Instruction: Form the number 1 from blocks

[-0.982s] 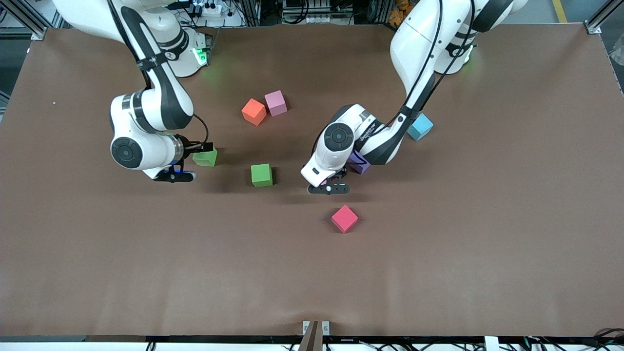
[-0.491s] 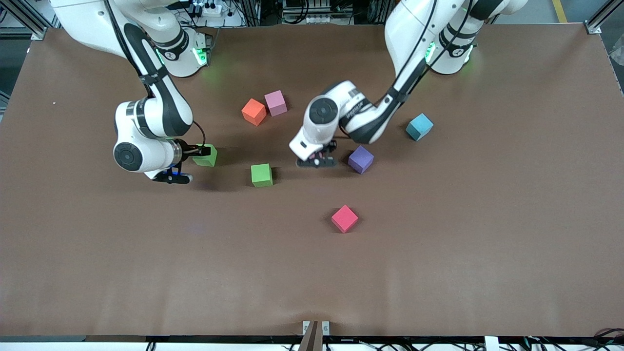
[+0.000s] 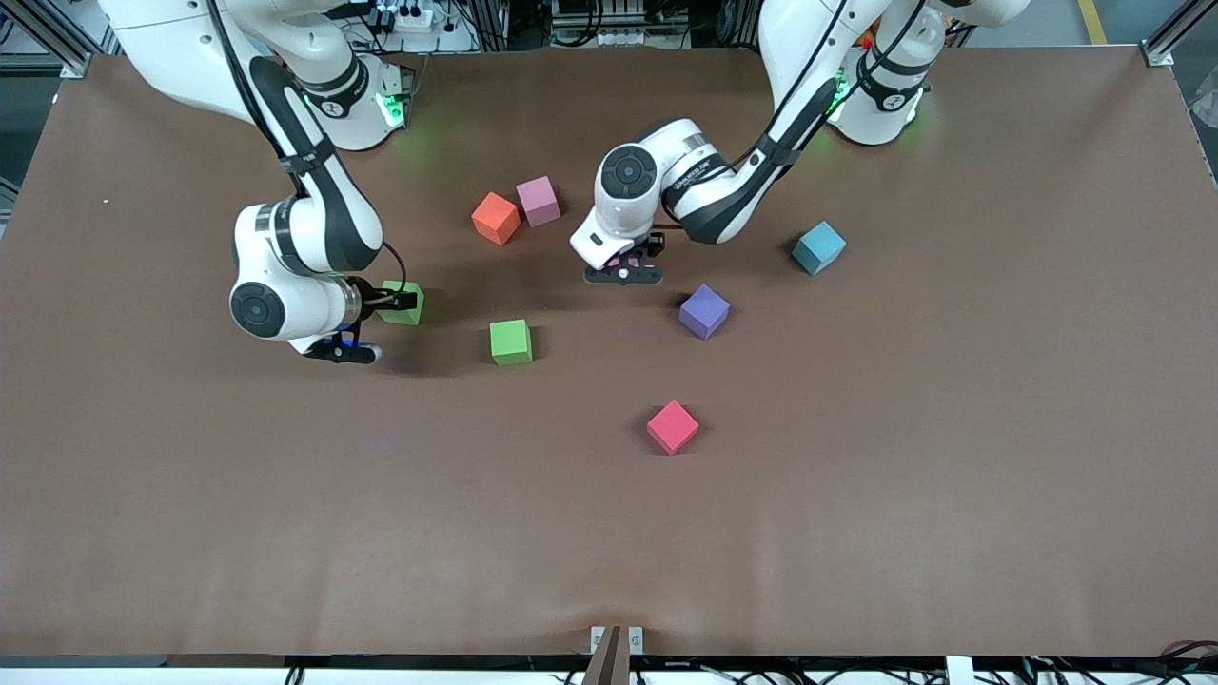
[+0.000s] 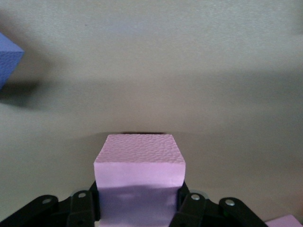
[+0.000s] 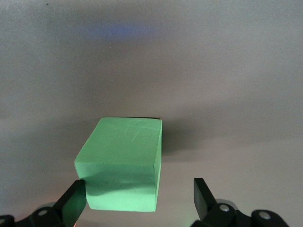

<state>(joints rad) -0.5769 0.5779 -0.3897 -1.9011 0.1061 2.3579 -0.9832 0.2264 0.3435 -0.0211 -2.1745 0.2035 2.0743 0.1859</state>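
Since a second ago the left gripper has swung away from the spot over the purple block and now hangs low over bare table. Its fingers are closed on two opposite faces of the pale pink block, which it holds level with its top face showing.

The purple block lies on the table close by this claw, toward the front camera. The red block is further that way, and a loose green block lies off toward the right arm's end. A deeper pink cube touches an orange cube near the claw, toward the bases. A light blue cube sits toward the left arm's end.

The right gripper has come down with little sideways shift. Its fingers stand spread around the second green block, which appears to rest on the table, with one finger close against it and the other apart.

Nothing forms a column yet, so placing the pink block looks like the step in hand. It should probably come down squared to the table edges until its base sits flat. The fingers should then part and the claw lift straight up, so the light block is not dragged askew.
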